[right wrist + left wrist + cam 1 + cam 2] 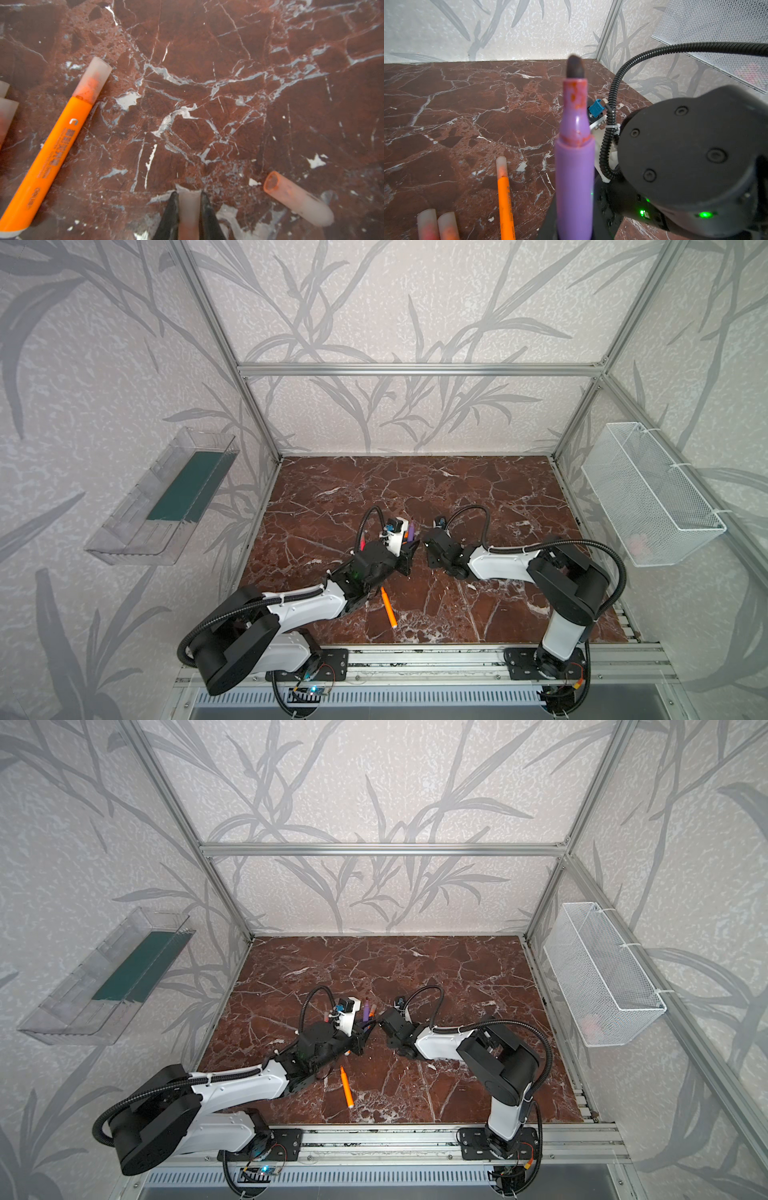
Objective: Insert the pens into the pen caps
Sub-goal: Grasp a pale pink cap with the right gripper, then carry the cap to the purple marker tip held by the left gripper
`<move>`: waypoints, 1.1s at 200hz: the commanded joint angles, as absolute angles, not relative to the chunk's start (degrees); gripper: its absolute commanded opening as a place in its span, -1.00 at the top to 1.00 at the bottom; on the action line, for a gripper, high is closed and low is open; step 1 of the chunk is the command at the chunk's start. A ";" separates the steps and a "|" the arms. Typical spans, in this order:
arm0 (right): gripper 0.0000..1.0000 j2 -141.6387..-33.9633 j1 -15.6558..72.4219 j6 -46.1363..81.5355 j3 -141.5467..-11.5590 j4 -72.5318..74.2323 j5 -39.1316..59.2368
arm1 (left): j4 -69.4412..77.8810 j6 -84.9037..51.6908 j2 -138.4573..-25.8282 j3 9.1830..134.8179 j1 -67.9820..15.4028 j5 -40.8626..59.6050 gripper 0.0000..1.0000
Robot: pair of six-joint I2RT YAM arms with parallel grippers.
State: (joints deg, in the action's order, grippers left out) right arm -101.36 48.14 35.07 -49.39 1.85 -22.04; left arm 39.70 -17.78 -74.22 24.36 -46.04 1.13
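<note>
While the brown marble table fills the lower half of both top views, the work is packed into its centre, where the two arms meet. The left gripper is clamped on the purple pen, which stands bare-tipped up the middle of the left wrist view. An orange pen, already capped, lies along the left edge of the right wrist view. At that view's bottom centre the right gripper is pinched onto a pen cap. A loose cap lies at lower right, apart from the fingers.

The held cap is smooth and round between two narrow fingers, so it may swivel or squirt free once the tip presses in. If tip and mouth meet off-axis, the tip would likely catch the rim and shove the cap sideways. Which end of the held cap is open I cannot tell. The loose cap could roll if brushed.
</note>
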 commanded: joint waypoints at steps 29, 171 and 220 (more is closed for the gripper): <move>0.89 -84.35 48.36 35.86 -42.02 3.40 -22.86 | 43.16 -16.88 -73.52 23.34 -46.05 3.79 1.00; 1.00 -47.91 48.51 32.25 -24.19 34.83 -5.20 | 53.01 -19.45 -74.07 21.10 -46.09 14.90 1.00; 1.00 -54.79 48.59 33.22 -25.68 41.92 -1.56 | 55.41 -20.29 -75.31 21.19 -46.07 17.10 1.00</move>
